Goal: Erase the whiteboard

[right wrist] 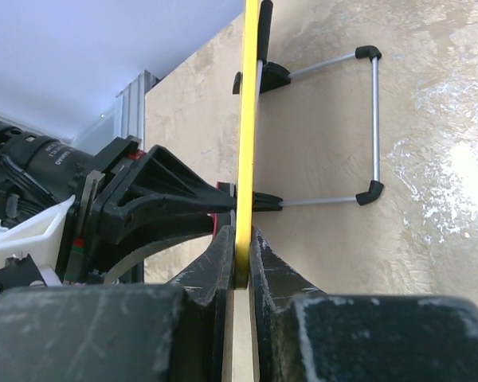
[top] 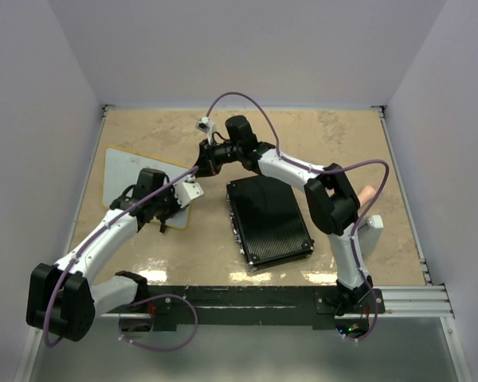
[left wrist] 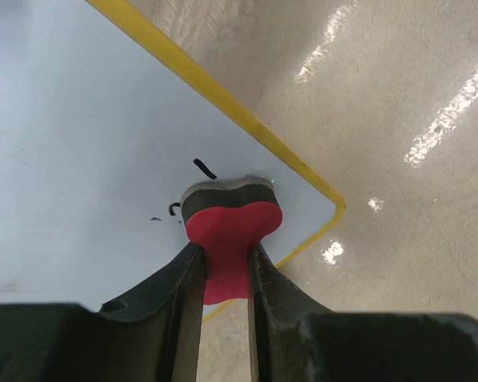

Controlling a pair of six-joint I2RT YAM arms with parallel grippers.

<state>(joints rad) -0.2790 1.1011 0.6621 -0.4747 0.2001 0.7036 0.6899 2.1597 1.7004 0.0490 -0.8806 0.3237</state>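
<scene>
The whiteboard (top: 123,179) stands tilted at the left of the table, its white face and yellow frame filling the left wrist view (left wrist: 80,119). A few small black marks (left wrist: 203,169) remain near its corner. My left gripper (top: 169,216) is shut on a red eraser (left wrist: 231,231), whose dark felt presses on the board by those marks. My right gripper (top: 201,163) is shut on the board's frame edge (right wrist: 249,119), seen edge-on. The board's wire stand with black feet (right wrist: 373,119) rests on the table behind it.
A black ribbed case (top: 269,221) lies at the table's middle, right of the board. A pinkish object (top: 368,195) and a white piece (top: 370,231) lie near the right arm. White walls enclose the tan table (top: 319,143).
</scene>
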